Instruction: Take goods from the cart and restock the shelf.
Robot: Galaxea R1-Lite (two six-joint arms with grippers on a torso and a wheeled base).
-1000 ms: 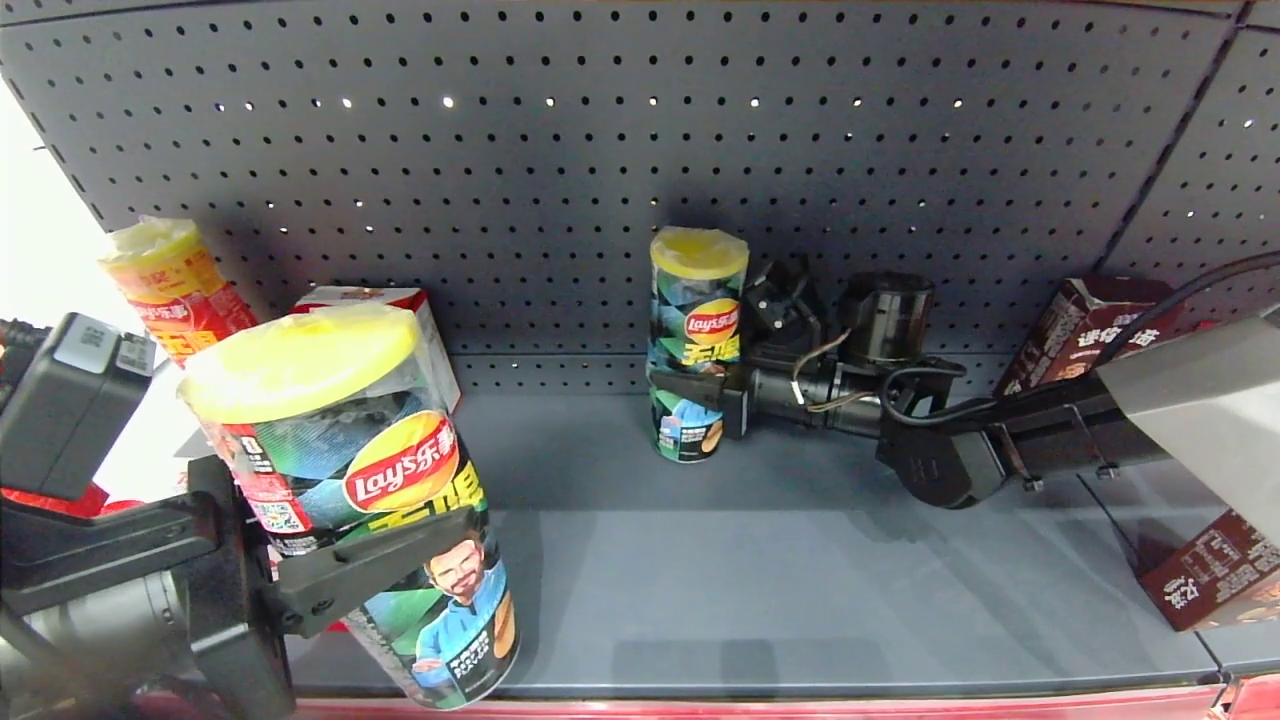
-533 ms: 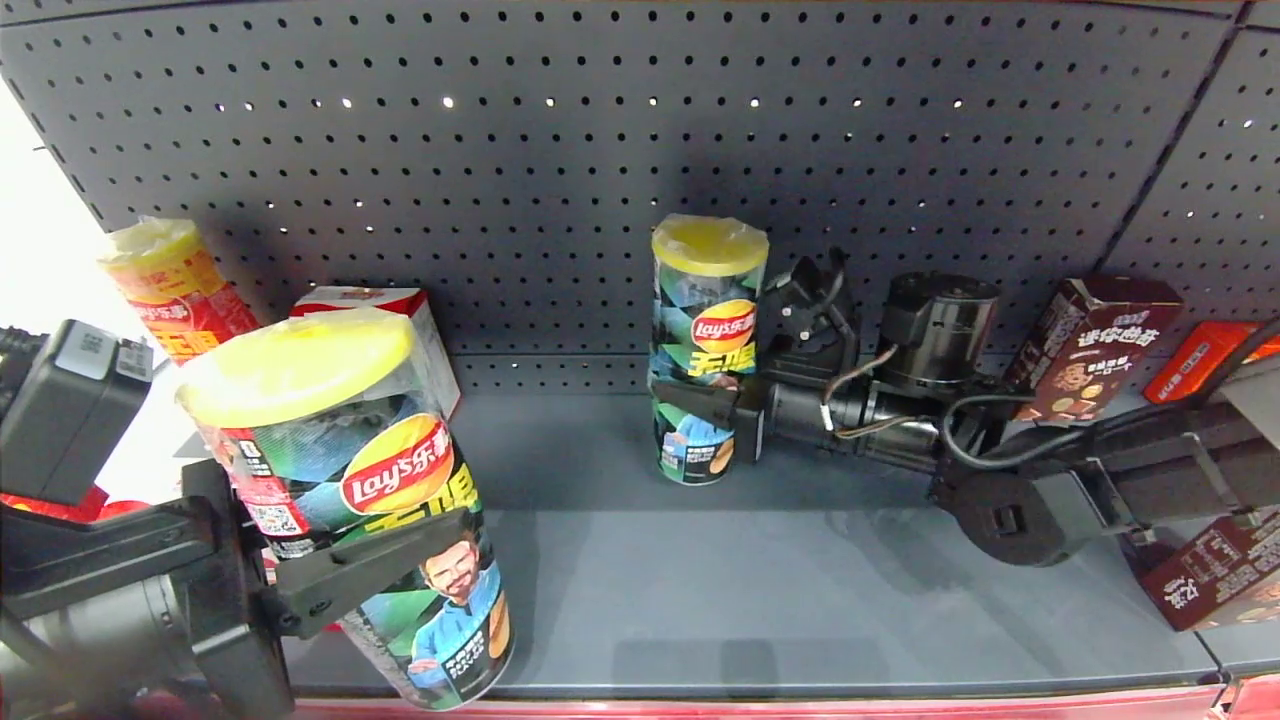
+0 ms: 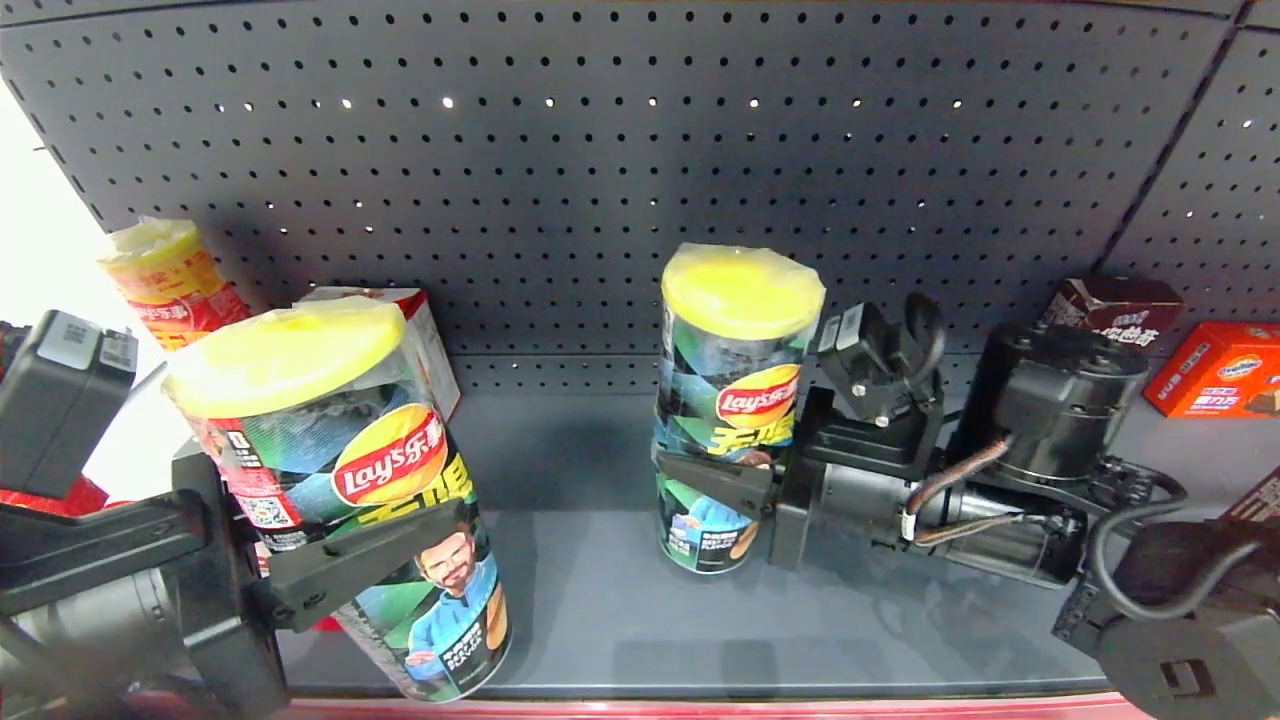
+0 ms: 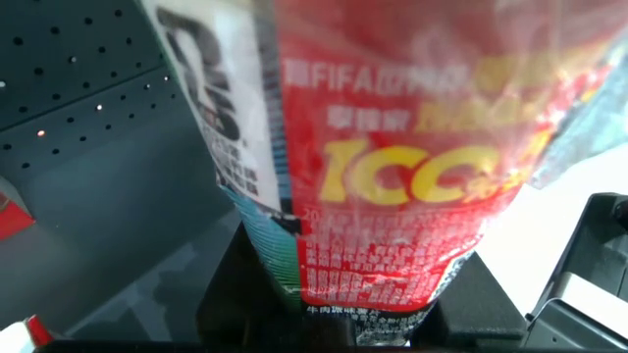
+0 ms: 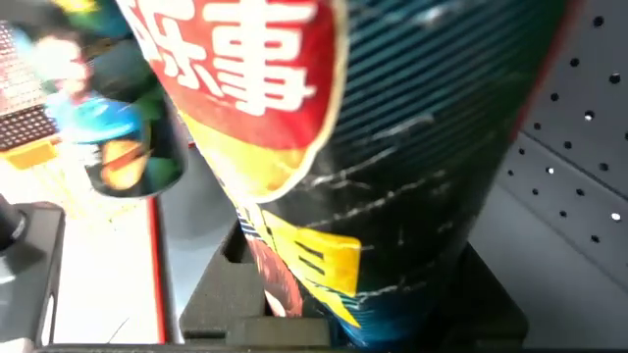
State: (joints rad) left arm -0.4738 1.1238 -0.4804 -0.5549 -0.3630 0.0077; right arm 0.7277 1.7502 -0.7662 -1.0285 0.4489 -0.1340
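Yellow-lidded and wrapped in loose clear film, the chip can point(image 3: 735, 400) hangs clamped in my right pincer point(image 3: 722, 475) over the middle of the shelf point(image 3: 600, 620), leaning a little. I cannot tell whether its base touches the shelf. My left pincer point(image 3: 335, 575) is clenched on a second chip can point(image 3: 350, 470) at the shelf's front left edge, tilted too. I judge both to be light, stiff paperboard tubes that would dent under a hard squeeze, with brittle contents and a film that may slip. The mid-body, where I grasp them, looks like the best hold, well below the soft lid. Behind the left one stand a red can point(image 3: 175, 280) and a white box point(image 3: 400, 310) against the pegboard point(image 3: 640, 150). A brown carton point(image 3: 1115, 305) and an orange box point(image 3: 1215, 370) sit far right.
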